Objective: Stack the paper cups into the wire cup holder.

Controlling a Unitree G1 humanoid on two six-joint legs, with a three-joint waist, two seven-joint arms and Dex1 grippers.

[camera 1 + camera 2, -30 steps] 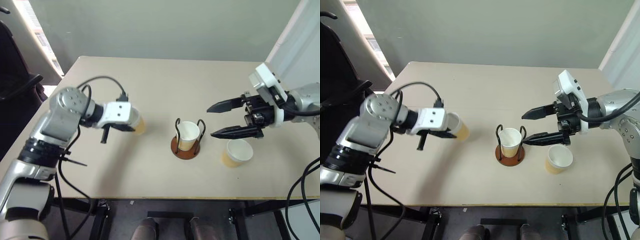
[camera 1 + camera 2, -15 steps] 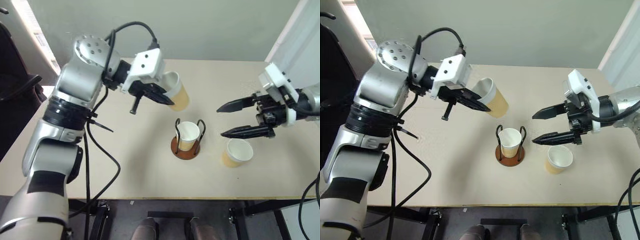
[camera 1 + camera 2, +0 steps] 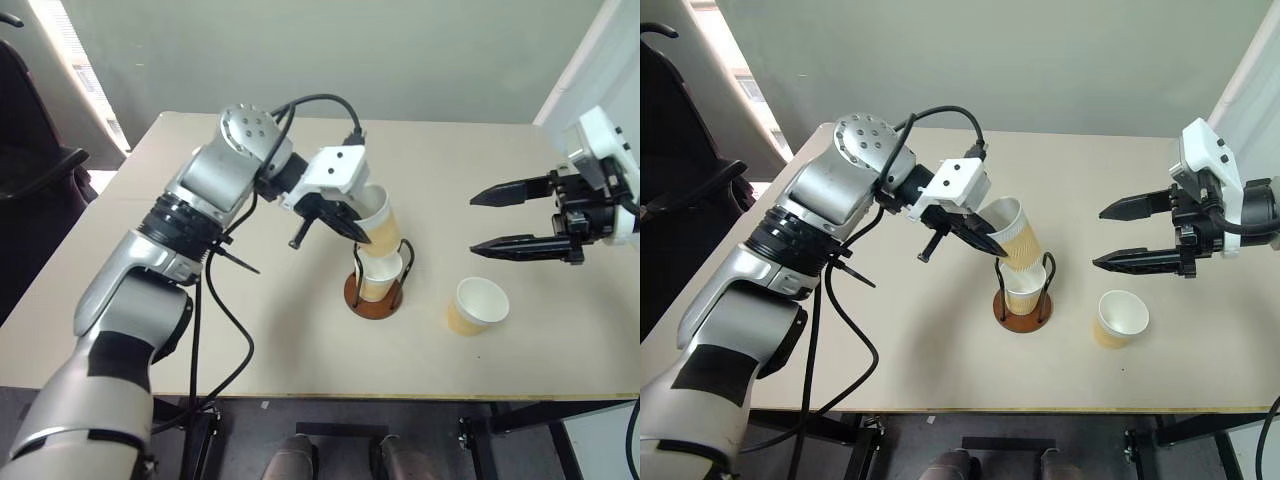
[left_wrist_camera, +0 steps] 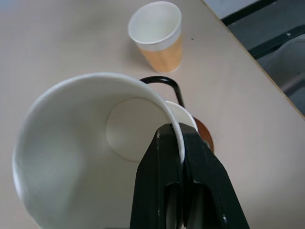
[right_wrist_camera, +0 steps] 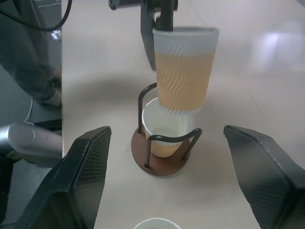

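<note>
Cup poised over the wire cup holder [image 3: 375, 287]
Your left gripper [image 3: 352, 226] pinches a paper cup's [image 3: 377, 221] rim; your right gripper [image 3: 484, 222] hangs spread, empty

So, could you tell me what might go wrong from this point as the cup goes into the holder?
1. The left hand pinches the held cup by one spot on its rim, and the cup hangs tilted; it could catch the rim of the cup in the holder instead of nesting.
2. Its bottom sits close to the wire cup holder; a push against a wire loop might tip the stand.
3. The rim could crumple under the pinch.
</note>
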